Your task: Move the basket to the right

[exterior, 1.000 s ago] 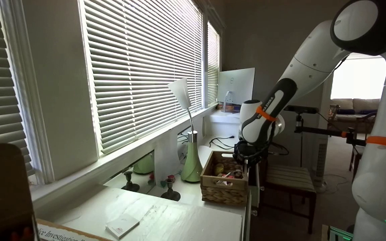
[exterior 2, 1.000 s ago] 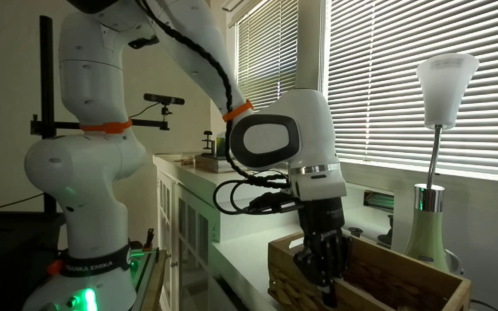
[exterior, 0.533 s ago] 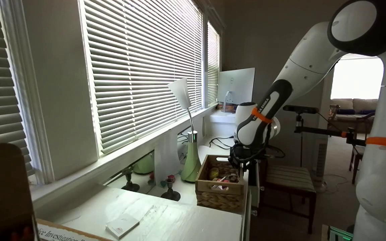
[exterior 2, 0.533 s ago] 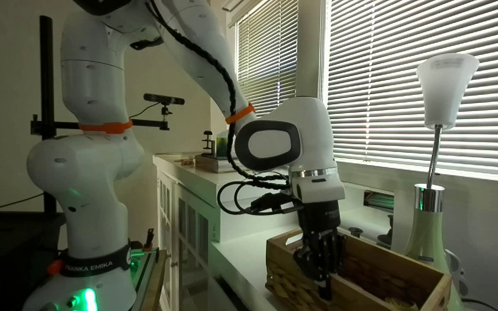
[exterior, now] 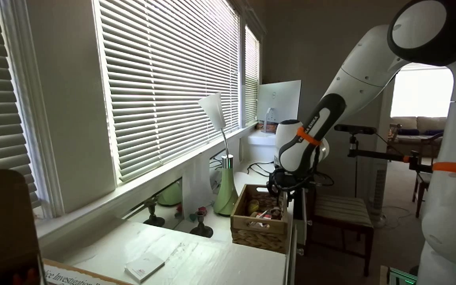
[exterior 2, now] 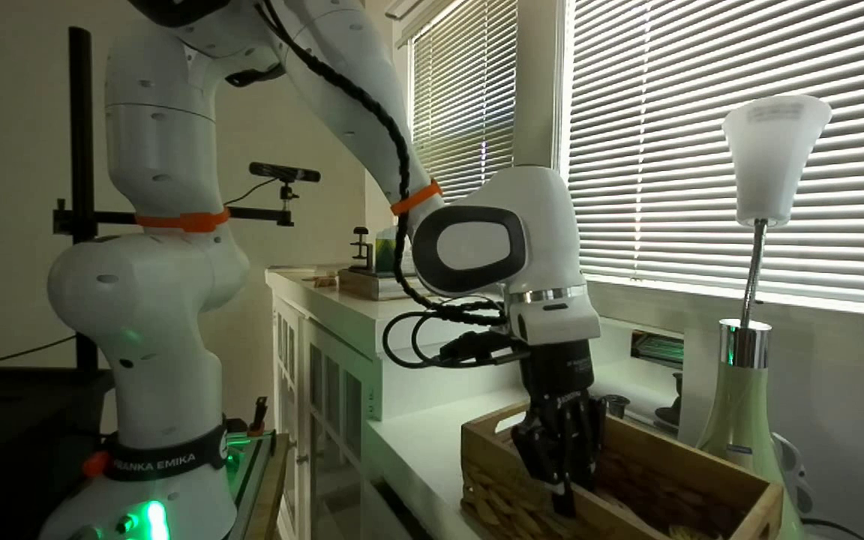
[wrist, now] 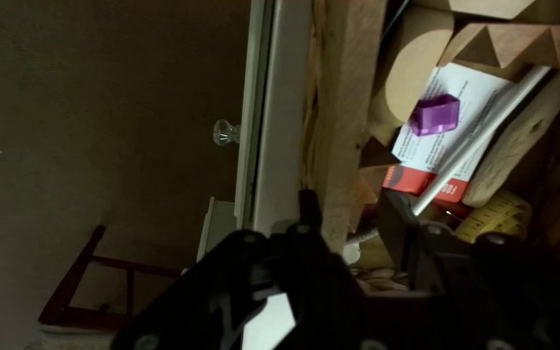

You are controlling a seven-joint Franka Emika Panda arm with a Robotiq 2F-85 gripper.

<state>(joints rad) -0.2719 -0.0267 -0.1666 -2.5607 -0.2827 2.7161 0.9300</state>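
The basket, tan woven wicker with a light wooden rim, stands on the white counter. It also shows in an exterior view, where the frame's bottom edge cuts it off. My gripper points down over the basket's long side at the counter's front. In the wrist view the gripper straddles the wooden rim. One finger is outside, close to the rim. The other finger is inside, with a visible gap to the rim. The jaws are open around the rim.
The basket holds wooden blocks, a purple piece, a card and a yellow tape. A green lamp stands beside it on the window side. Candle holders stand nearby. The counter's front edge runs alongside; a chair stands beyond.
Over the first half second the basket and gripper moved together along the counter, nearer one exterior camera. Since then the basket has stayed put, and the inner finger stands farther from the rim.
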